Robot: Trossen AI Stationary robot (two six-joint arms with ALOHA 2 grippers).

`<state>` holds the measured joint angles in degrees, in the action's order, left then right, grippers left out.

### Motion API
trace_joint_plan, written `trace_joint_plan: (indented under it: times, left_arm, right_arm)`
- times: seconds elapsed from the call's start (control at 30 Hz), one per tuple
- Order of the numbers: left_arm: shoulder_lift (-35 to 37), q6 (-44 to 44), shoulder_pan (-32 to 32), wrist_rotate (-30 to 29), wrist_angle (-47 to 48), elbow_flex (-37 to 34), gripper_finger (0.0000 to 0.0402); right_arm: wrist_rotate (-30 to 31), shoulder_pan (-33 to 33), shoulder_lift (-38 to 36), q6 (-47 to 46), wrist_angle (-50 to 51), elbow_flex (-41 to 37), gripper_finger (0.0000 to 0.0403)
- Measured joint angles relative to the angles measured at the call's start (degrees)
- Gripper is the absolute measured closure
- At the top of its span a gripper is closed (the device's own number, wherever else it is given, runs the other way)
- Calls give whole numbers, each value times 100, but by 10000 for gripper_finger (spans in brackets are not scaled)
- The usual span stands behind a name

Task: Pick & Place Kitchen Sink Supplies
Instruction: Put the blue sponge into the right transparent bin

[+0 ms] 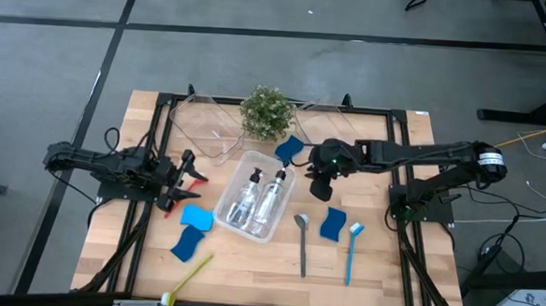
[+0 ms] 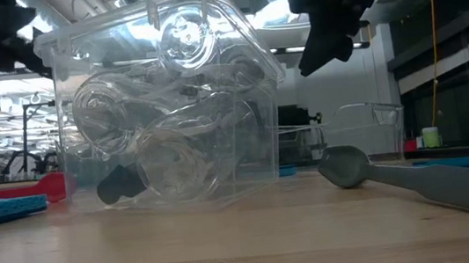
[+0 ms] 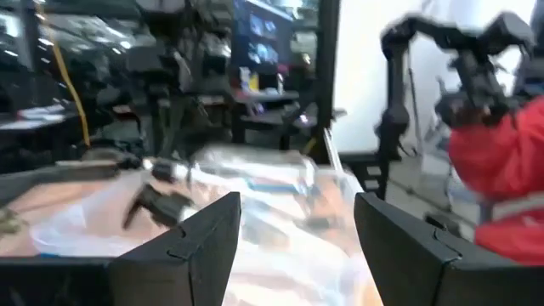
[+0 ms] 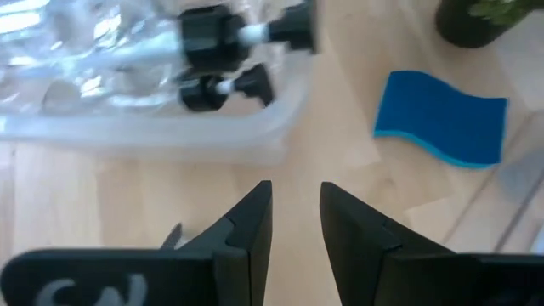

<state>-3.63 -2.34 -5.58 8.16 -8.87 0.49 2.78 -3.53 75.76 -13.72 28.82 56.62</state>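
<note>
A small clear bin (image 1: 255, 201) holds several clear pump bottles (image 1: 261, 197) lying on their sides, the upper ones' black tops (image 4: 223, 51) toward the far edge. Blue sponges lie flat on the table: one (image 1: 289, 149) by the plant, one (image 1: 333, 224) right of the bin, two (image 1: 192, 231) to its left. The grey spoon (image 1: 302, 241), blue brush (image 1: 352, 253) and yellow-green brush (image 1: 188, 276) lie flat near the front. My left gripper (image 1: 184, 180) is open over the red brush (image 1: 198, 178), left of the bin. My right gripper (image 1: 320, 181) hovers narrowly open and empty, right of the bin.
A potted plant (image 1: 266, 112) stands behind the small bin, flanked by two larger clear bins (image 1: 207, 123) (image 1: 342, 122) at the far edge. Bare wood lies along the near edge (image 1: 257, 283). In the low view the small bin (image 2: 168, 95) blocks much of the scene.
</note>
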Motion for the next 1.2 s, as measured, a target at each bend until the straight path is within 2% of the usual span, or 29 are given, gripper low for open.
trace_joint_plan:
  times: [0.27,0.37,0.8,0.9,1.03,1.2]
  left_arm:
    - [165,205,0,-115,612,0,176]
    - [165,275,0,-83,645,0,176]
    - [76,383,0,-127,686,-2,176]
    - [73,415,0,-344,724,-2,176]
    - [73,187,33,-959,809,-2,176]
    - [125,163,383,-1358,990,94,176]
  right_arm:
    - [-608,275,-1,62,19,0,302]
    - [-600,273,-1,353,17,0,302]
    - [-593,271,-4,351,108,0,302]
    - [-605,273,-4,38,306,0,302]
    - [-605,273,-6,-434,832,0,302]
    - [-541,284,-6,-584,1283,0,302]
